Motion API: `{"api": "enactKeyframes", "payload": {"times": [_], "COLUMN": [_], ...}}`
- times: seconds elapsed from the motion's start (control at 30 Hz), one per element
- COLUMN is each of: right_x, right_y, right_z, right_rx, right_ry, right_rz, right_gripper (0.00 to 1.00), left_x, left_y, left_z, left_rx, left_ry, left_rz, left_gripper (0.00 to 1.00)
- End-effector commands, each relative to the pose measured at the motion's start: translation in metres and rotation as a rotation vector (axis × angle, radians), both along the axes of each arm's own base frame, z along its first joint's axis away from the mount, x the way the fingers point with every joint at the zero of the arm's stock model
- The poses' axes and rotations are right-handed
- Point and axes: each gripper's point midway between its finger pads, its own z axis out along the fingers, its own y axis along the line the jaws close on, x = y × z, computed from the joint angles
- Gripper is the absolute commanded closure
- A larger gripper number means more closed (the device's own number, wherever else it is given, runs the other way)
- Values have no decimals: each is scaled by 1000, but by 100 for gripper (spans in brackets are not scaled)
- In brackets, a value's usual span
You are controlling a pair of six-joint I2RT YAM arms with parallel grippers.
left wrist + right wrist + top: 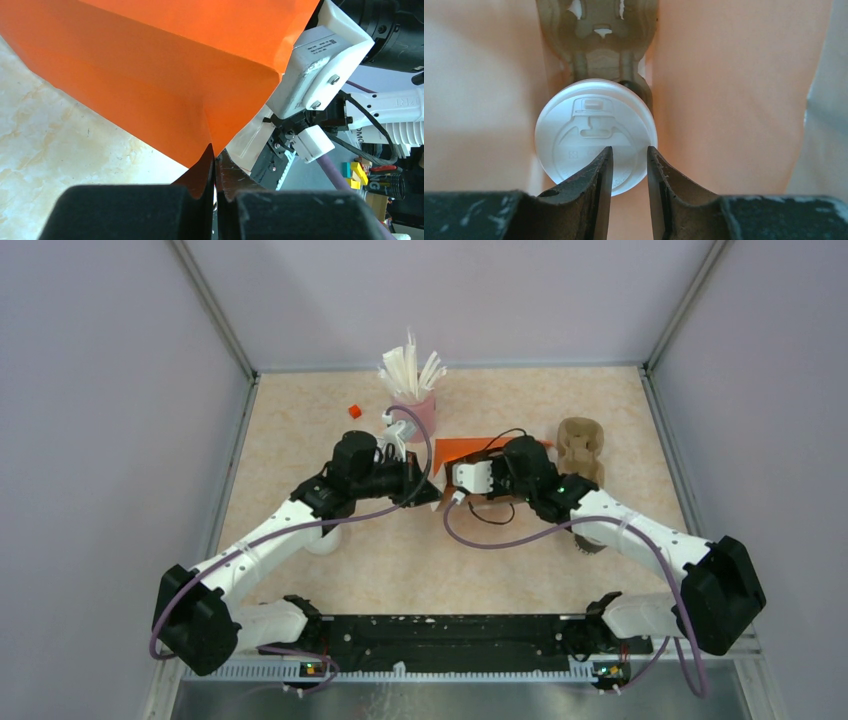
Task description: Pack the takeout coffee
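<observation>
In the right wrist view I look down into the orange bag [734,100]. The takeout coffee [595,125] stands at its bottom, showing its round white lid and a sliver of dark cup. It sits against a brown pulp carrier [596,45]. My right gripper [629,150] hangs above the lid's near edge, its jaws narrowly apart with nothing between them. My left gripper [216,155] is shut on the bag's [165,75] rim and holds it up. From above, the bag [462,450] sits mid-table between both wrists, and the right fingers are hidden inside it.
A pink cup of white sticks [415,390] stands at the back. A small red piece [354,411] lies to its left. A second pulp carrier [581,448] lies right of the bag. A white round object [322,540] shows under the left arm, a dark one [590,543] under the right.
</observation>
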Motion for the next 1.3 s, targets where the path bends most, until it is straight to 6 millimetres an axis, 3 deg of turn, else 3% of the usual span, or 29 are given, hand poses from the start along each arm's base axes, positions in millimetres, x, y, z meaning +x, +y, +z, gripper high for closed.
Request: {"api": "enactKeyframes", "payload": {"times": [0.0, 0.3, 0.43, 0.7, 0.97, 1.13, 1.27], "right_x": [9, 16, 16, 7, -15, -29, -37], "right_y": [-10, -19, -13, 0, -6, -6, -5], "right_z": [7, 11, 15, 47, 64, 97, 112], "right_rx": [28, 25, 47, 117, 162, 269, 349], "right_ry": [-44, -75, -58, -5, 44, 59, 66], "right_rz": [-60, -110, -91, -53, -48, -61, -72], "right_gripper": [70, 71, 71, 70, 70, 69, 69], "left_x": [1, 0, -1, 4, 12, 16, 14], "left_y": [-6, -6, -6, -8, -12, -16, -21], "left_z": [21, 22, 21, 26, 35, 41, 42], "left_rx": [-44, -42, -40, -43, -29, -19, -32], "left_ry": [-64, -68, -66, -64, -45, 19, 102], "left_rz": [-35, -40, -41, -26, -22, -6, -4], "left_gripper": [97, 97, 97, 96, 97, 97, 98]}}
